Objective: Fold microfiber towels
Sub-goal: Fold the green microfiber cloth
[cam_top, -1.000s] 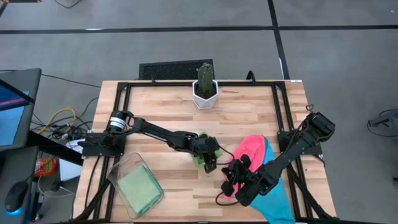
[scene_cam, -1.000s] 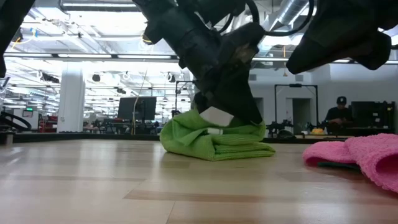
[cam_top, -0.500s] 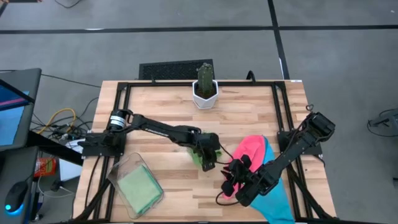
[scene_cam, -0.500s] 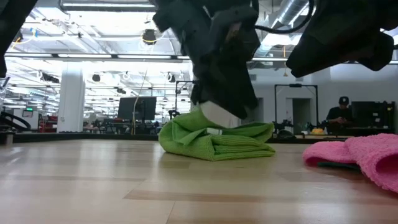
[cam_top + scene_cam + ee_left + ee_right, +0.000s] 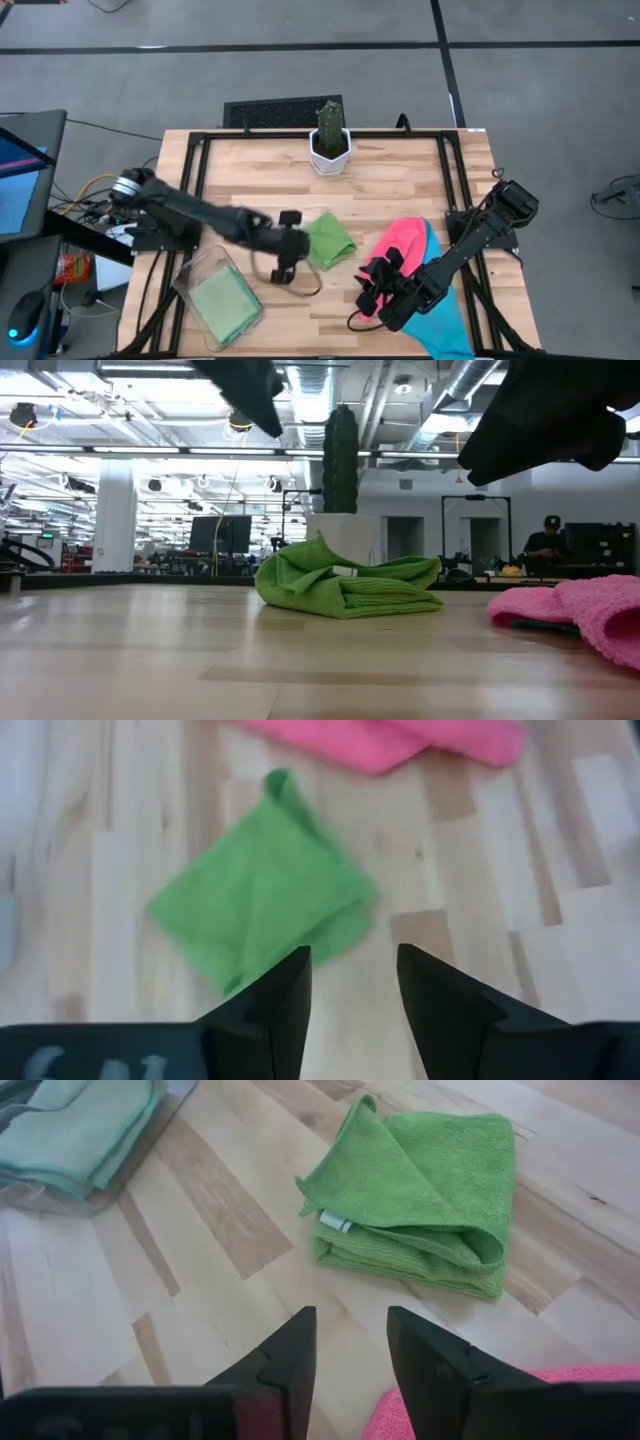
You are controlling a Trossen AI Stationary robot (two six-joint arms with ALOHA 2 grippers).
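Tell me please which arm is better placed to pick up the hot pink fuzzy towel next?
The right. The right gripper hangs open right beside the hot pink fuzzy towel, while the left gripper sits beyond the folded green towel, farther away.

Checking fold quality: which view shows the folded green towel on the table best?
The right wrist view: the green towel is sharp in it, layers and white tag visible. The left wrist view shows it blurred, the high view small, and the low view only its edge-on side.
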